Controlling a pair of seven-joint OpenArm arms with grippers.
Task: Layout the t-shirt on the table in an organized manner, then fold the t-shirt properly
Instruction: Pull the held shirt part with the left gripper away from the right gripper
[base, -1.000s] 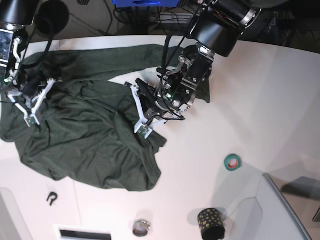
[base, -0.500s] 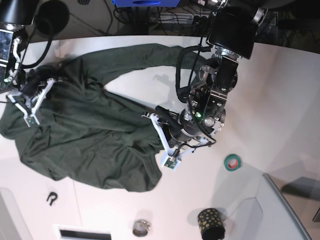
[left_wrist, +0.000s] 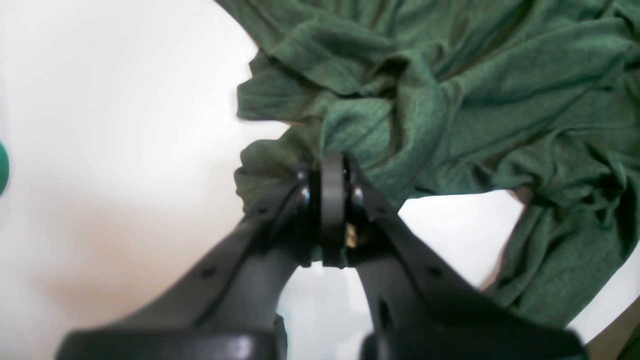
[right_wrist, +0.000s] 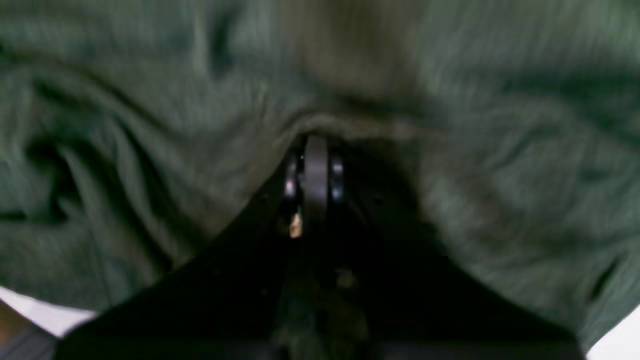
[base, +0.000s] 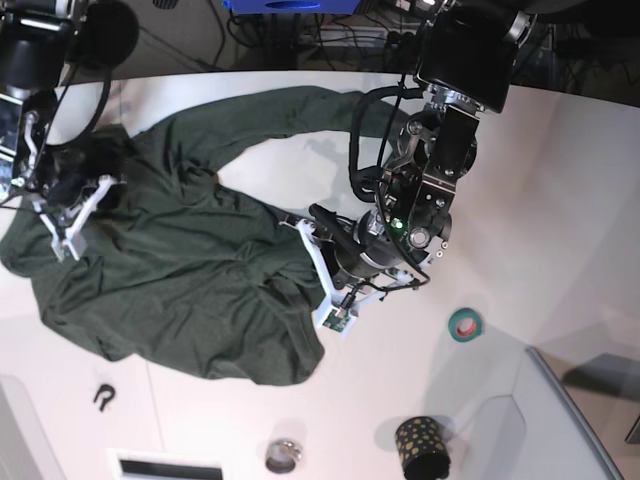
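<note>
Both grippers apparently pinch the soft, rumpled t-shirt (base: 170, 270) on smooth table (base: 560, 180)

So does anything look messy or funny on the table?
Yes. The dark green t-shirt is crumpled and bunched instead of lying flat, with one part stretched toward the table's far edge. The left gripper and the right gripper each have their jaws shut on a fold.
</note>
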